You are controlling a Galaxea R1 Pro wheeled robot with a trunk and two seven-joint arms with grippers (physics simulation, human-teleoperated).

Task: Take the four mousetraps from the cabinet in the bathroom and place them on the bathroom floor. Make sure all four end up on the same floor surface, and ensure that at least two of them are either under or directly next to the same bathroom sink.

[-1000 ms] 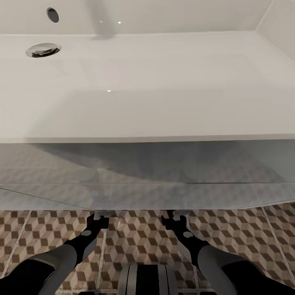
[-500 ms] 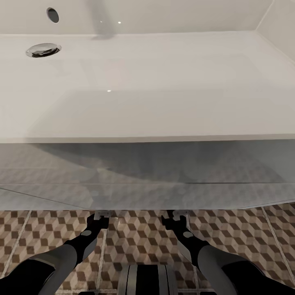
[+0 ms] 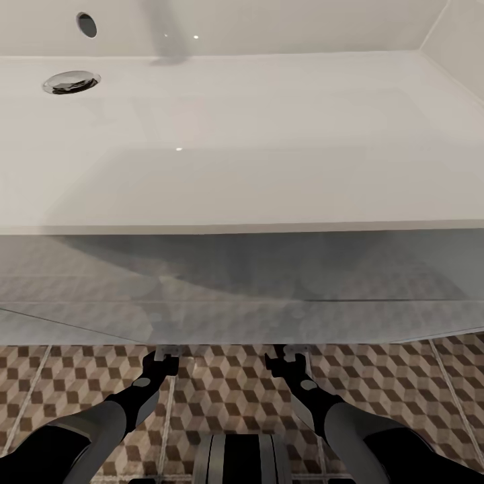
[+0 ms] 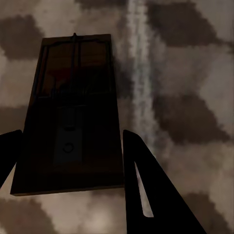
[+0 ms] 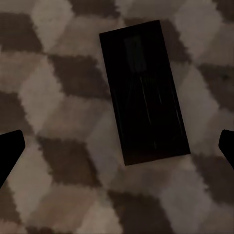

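- Left pincer (image 4: 73, 180) stood closed, fingers either side of a mousetrap (image 4: 73, 112) held tilted, its near end off the bathroom floor (image 4: 185, 73), below the sink (image 3: 242, 134).
- Right pincer (image 5: 117, 146) was spread wide above a second mousetrap (image 5: 144, 90) flat on the tiles.

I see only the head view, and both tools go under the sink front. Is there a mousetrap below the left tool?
Observer: Yes. In the left wrist view a mousetrap is held tilted, its near end off the tiled floor, framed between the fingers of the left tool. They grip it.
Operator: And what is at the right side?
Observer: A second mousetrap lies on the tiles there. The right tool is wide open, with both fingers apart from the board.
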